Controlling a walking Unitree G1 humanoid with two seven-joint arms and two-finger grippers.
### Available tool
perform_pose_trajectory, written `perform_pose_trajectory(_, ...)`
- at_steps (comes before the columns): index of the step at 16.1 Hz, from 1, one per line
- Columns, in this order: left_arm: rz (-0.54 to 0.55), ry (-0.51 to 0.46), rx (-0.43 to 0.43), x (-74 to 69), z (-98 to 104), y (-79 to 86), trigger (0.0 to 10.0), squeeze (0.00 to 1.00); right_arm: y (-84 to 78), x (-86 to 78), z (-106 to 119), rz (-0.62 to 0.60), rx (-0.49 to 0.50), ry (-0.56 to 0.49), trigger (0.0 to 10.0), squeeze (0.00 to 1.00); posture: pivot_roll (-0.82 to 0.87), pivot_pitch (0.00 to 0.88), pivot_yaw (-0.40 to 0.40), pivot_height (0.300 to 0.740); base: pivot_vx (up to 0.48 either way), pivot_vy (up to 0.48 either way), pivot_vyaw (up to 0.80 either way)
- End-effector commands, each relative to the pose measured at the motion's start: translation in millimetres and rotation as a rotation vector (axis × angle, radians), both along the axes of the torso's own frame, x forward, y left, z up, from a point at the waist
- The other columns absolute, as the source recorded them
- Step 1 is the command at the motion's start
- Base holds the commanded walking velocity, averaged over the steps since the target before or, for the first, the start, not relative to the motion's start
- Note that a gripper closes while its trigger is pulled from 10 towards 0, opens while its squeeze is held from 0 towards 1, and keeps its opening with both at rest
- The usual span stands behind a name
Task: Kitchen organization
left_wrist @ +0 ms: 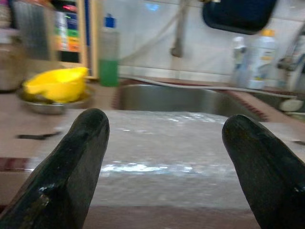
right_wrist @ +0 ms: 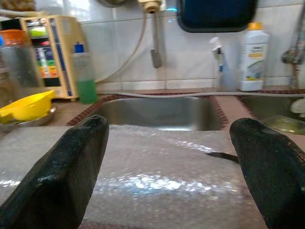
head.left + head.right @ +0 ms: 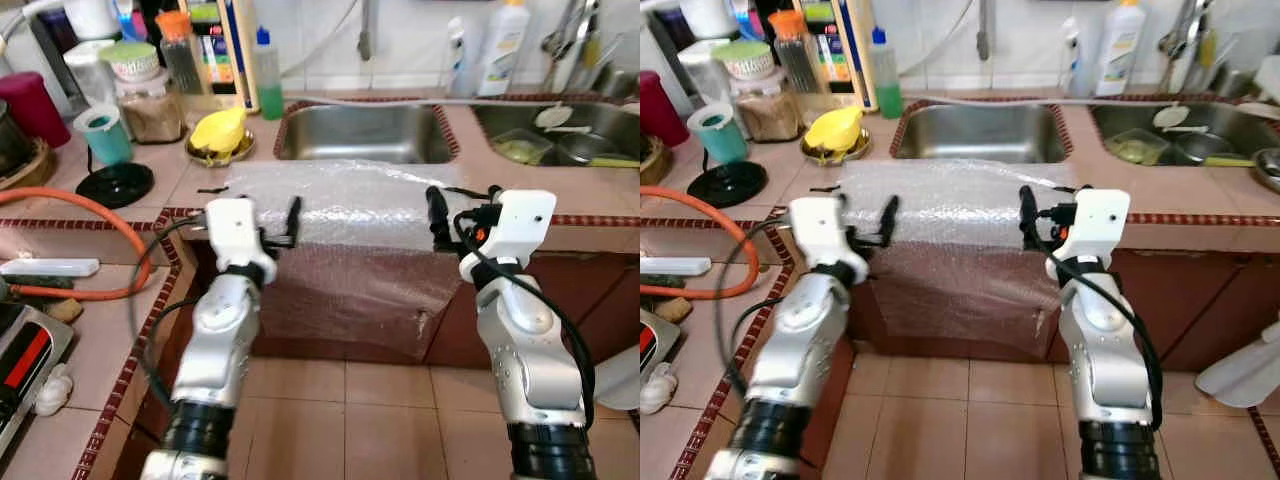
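A bubble wrap sheet [image 3: 350, 205] drapes over the counter edge [image 3: 590, 222], its long axis running left to right. Left gripper [image 1: 162, 162] and right gripper [image 2: 171, 167] hover just near of it, both wide open and empty, about equally close.

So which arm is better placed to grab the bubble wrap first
Probably either. The left gripper and right gripper are both open at the counter edge, facing opposite ends of the bubble wrap. The sheet looks wide enough to need both.

Bright, even light; left wrist view blurred, the other views sharper.
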State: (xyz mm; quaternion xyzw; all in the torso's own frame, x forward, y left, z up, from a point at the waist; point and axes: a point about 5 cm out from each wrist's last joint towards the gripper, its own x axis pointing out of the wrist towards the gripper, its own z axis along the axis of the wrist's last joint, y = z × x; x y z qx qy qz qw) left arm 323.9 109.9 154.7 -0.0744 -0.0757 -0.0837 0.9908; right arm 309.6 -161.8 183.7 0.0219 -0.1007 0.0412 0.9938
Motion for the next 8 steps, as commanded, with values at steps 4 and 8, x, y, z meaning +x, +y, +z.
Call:
perform_pose_trajectory(4, 0.012, 0.005, 0.006, -14.1, -6, 13.8, 10.0, 0.00, 6.8, -8.7, 5, 0.038, -0.037, -0.040, 10.0, 0.00, -0.03, 0.000, 0.065, 0.740, 0.000, 0.000, 0.00)
perform_pose_trajectory(8, -0.048, -0.013, -0.023, -18.8, -4, 4.4, 10.0, 0.00, 11.9, -11.0, 0, 0.053, -0.050, -0.030, 10.0, 0.00, -0.03, 0.000, 0.058, 0.740, 0.000, 0.000, 0.00)
